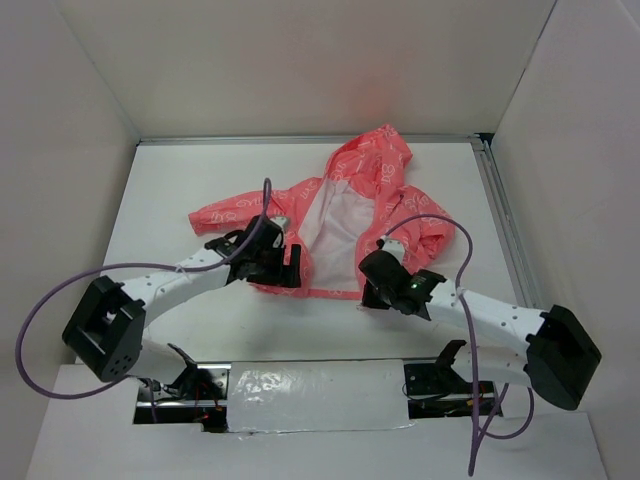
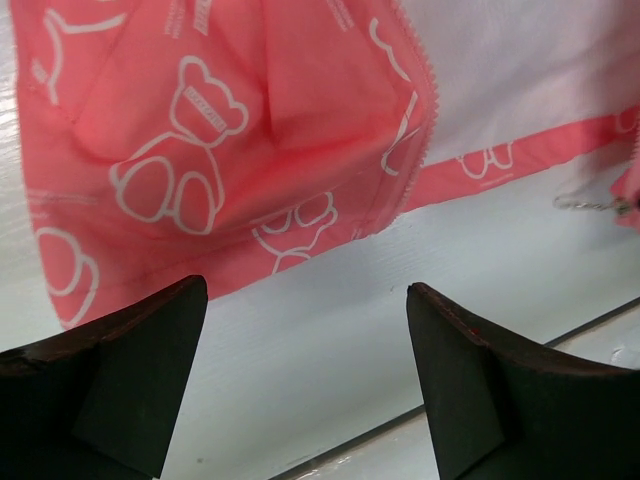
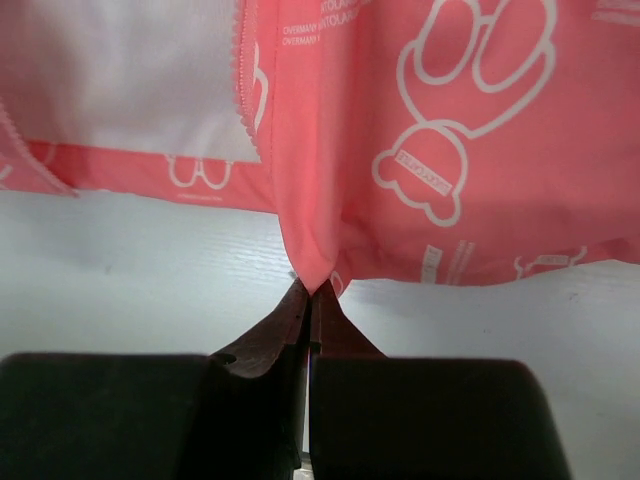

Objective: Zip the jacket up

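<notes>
The right gripper (image 3: 312,292) pinches thin coral jacket (image 3: 480,225) fabric into a pointed fold.

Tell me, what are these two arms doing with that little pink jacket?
Two robot arms are working on a coral-pink jacket lying open on the table, white lining showing, zip undone. The right end effector is shut on the bottom hem of one front panel. The left end effector is open, just short of the other panel's hem, gripping nothing.

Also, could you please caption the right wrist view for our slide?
Right gripper shut on the bottom hem of the unzipped coral-pink jacket, lying on the white table.
</notes>
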You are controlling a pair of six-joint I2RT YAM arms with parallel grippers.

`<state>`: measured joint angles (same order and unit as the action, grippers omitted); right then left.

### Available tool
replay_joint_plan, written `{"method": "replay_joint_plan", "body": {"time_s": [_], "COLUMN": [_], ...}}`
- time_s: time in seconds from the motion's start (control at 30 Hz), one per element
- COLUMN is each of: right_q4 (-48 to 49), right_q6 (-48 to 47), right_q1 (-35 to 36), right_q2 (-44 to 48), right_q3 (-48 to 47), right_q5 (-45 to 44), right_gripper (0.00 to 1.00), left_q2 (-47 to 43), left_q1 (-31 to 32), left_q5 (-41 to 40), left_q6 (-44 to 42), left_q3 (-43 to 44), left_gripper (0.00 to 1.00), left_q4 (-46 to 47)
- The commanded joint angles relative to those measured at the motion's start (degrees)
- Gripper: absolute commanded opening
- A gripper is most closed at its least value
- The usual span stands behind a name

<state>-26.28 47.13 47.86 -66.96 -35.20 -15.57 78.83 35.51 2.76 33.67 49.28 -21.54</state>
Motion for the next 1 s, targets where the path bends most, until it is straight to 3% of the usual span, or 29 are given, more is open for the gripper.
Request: {"method": "replay_joint_plan", "body": {"time_s": [0.0,0.33,0.5,0.6,0.73,0.97], "right_q4": [4.05,5.89,6.16,5.98,5.37,5.01], "right_q6": [-1.61,-1.7,-1.52,-1.52,-1.87,-2.13], "right_q1": [-1.1,-2.15,-2.5,-2.86,-3.12,-3.38], "right_q2": [4.19,3.41,2.54,2.27,1.92,2.09], "right_q3": [1.1,2.77,2.68,2.68,2.42,2.59], "right_q5": [2.74,4.67,4.68,4.41,4.24,4.32], "right_gripper": [0.0,0.0,0.0,0.0,0.0,0.0], "left_q2": [4.39,20.31,26.72,28.84,25.95,9.34], "left_q1": [1.84,5.89,6.06,6.85,7.3,6.69], "left_q5": [-0.38,-11.54,-15.77,-16.65,-12.8,-8.05], "left_q6": [-3.08,3.14,7.2,8.33,6.06,2.28], "left_q3": [3.36,12.94,17.43,19.27,17.27,10.15], "left_gripper": [0.93,0.94,0.85,0.87,0.92,0.99], "left_q4": [1.06,-5.26,-9.74,-11.76,-8.53,-2.81]}}
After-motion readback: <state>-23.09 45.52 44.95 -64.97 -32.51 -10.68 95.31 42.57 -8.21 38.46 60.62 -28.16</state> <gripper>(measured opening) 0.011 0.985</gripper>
